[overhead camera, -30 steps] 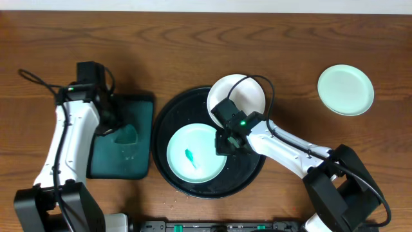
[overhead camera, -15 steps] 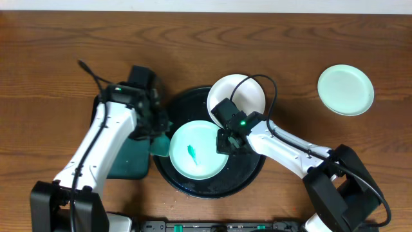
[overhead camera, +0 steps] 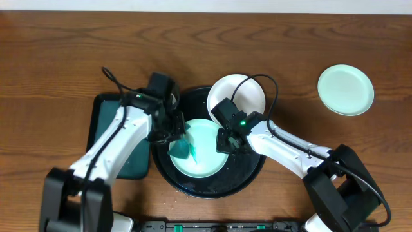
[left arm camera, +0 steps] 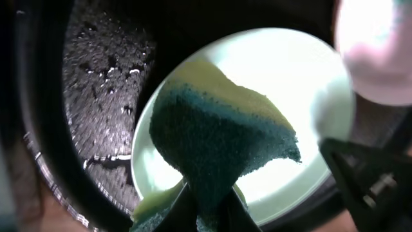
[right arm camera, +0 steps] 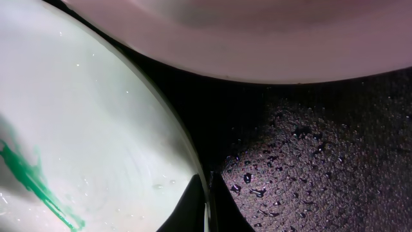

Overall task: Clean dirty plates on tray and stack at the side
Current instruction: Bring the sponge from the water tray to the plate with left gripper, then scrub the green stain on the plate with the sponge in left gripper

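- Left end effector (left arm camera: 209, 216) pinches a teal-and-yellow sponge (left arm camera: 219, 138) over the pale mint-green round plate (overhead camera: 207, 154).
- Right end effector (right arm camera: 207, 200) clamps that plate's rim, on the glossy black round tray (overhead camera: 248, 173).
- Step, as judged: wiping. The next move calls for pressing the sponge onto the green smear (right arm camera: 32, 180).

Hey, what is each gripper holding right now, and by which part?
The left gripper pinches the sponge by one end; the right gripper pinches the mint plate by its rim.
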Controlling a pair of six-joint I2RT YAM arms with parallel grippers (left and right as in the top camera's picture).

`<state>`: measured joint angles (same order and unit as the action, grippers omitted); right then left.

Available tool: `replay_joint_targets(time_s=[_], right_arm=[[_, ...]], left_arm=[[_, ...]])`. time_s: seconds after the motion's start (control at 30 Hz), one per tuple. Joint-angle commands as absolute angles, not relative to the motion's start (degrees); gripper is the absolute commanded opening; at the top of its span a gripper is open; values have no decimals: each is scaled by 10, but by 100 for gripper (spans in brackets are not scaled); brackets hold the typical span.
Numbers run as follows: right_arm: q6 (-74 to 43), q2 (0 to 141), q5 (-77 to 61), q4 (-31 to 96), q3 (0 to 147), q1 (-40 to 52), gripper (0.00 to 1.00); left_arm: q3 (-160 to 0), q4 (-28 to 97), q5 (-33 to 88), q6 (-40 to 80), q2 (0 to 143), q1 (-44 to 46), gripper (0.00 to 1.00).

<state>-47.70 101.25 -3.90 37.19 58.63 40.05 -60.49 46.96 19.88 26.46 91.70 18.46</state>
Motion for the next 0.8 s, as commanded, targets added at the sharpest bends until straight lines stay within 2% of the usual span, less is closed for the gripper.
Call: replay_joint_targets(time_s=[0.0, 0.3, 0.53, 0.77], right_arm=[[-493, 1019, -15, 370, 584, 401, 1], [-493, 1019, -15, 371, 584, 401, 1], [-497, 1019, -15, 372, 584, 401, 1], [-504, 1019, -15, 373, 584, 401, 1]], left_arm=[[-591, 447, 222, 284, 969, 194, 7], [-591, 362, 314, 308, 1078, 240, 7], [-591, 290, 426, 323, 1086, 262, 7], [-591, 270, 490, 331, 1086, 262, 7]])
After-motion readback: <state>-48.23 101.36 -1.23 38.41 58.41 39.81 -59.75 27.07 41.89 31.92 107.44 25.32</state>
